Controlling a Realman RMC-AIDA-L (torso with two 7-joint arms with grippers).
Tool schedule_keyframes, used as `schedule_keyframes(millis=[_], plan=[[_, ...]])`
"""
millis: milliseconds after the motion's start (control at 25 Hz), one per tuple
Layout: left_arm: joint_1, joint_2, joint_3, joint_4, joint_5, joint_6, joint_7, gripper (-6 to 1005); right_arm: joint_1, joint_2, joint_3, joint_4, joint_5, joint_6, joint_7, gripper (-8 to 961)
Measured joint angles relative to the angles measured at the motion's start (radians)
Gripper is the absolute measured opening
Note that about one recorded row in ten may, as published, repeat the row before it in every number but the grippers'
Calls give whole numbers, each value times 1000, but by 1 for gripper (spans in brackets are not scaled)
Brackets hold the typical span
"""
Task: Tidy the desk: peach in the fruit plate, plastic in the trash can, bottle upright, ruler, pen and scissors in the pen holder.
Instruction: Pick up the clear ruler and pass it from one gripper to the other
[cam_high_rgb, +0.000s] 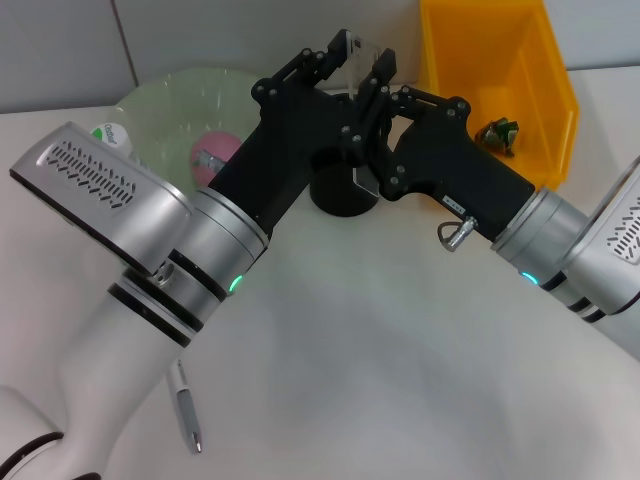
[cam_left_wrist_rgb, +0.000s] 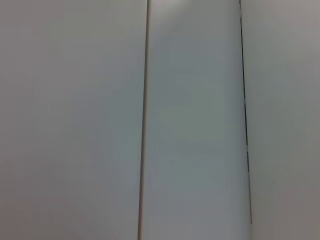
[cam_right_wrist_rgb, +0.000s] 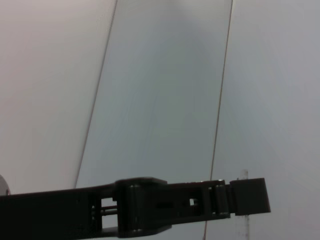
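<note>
My left gripper (cam_high_rgb: 362, 55) is shut on a clear ruler (cam_high_rgb: 358, 48), held up over the black pen holder (cam_high_rgb: 335, 195) at the back middle of the desk. My right gripper (cam_high_rgb: 375, 140) is closing just right of it, over the holder's rim. In the right wrist view a black finger (cam_right_wrist_rgb: 150, 207) of the left gripper crosses the picture, with the ruler's end (cam_right_wrist_rgb: 243, 174) at its tip. The peach (cam_high_rgb: 213, 155) lies in the green fruit plate (cam_high_rgb: 160, 100). Green plastic (cam_high_rgb: 497, 133) lies in the yellow trash can (cam_high_rgb: 545, 90). A pen (cam_high_rgb: 187, 408) lies near the front left. The bottle (cam_high_rgb: 112, 135) is mostly hidden behind my left arm. The scissors are out of view.
Both forearms cross the middle of the white desk (cam_high_rgb: 380, 350) and hide much of its back. The trash can stands at the back right, the plate at the back left. The left wrist view shows only a pale panelled wall (cam_left_wrist_rgb: 195, 120).
</note>
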Motion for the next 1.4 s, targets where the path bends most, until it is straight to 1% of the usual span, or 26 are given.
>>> schedule_keyframes(millis=[440,680,880,1400], plan=[[-2,0,0,0,0,0,0,533,3,0,0,7,-3,4,2,136],[-2,0,3,0,0,0,0,538,2,0,0,8,1,4,4,53],[-1,0,8,2,-1,0,0,542,-1,0,0,8,2,4,5,17],[1,0,11,8,1,0,-8,553,-2,0,2,10,2,4,7,13]])
